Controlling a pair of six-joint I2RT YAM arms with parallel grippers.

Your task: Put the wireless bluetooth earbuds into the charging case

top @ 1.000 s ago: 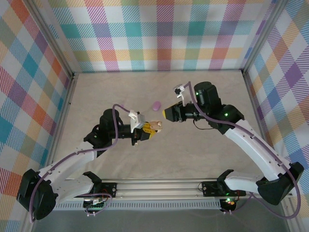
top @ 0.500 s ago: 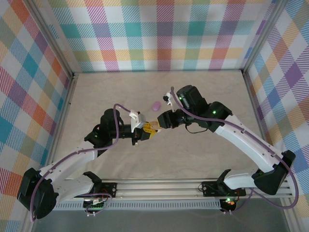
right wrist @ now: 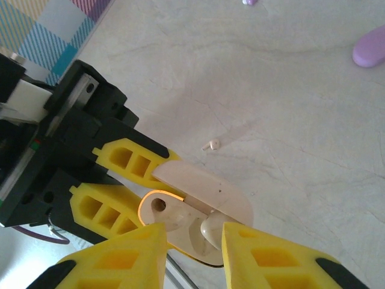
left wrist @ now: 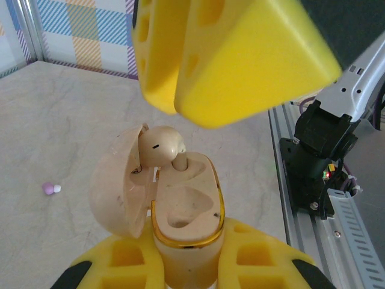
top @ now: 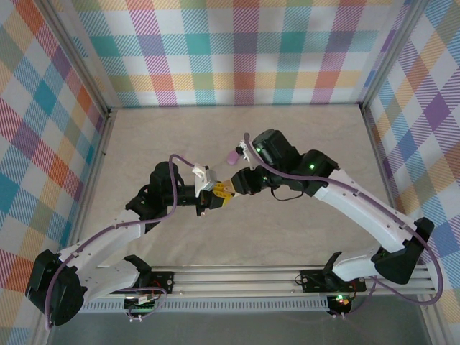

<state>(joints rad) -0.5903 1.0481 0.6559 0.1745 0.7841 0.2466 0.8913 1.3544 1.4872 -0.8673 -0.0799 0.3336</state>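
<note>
Gripping the open case, left end effector waits; right end effector, jaws apart, hangs directly over the half-seated earbud.

No legible text, brand or no. for us on charging case, arms or desk.

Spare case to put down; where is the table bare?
Bare: the far corner of the table beyond the left arm; the far right behind the right arm; the near strip before the rail. Crowded: the middle, where the left tool and right tool meet at the cream case, purple case behind.
</note>
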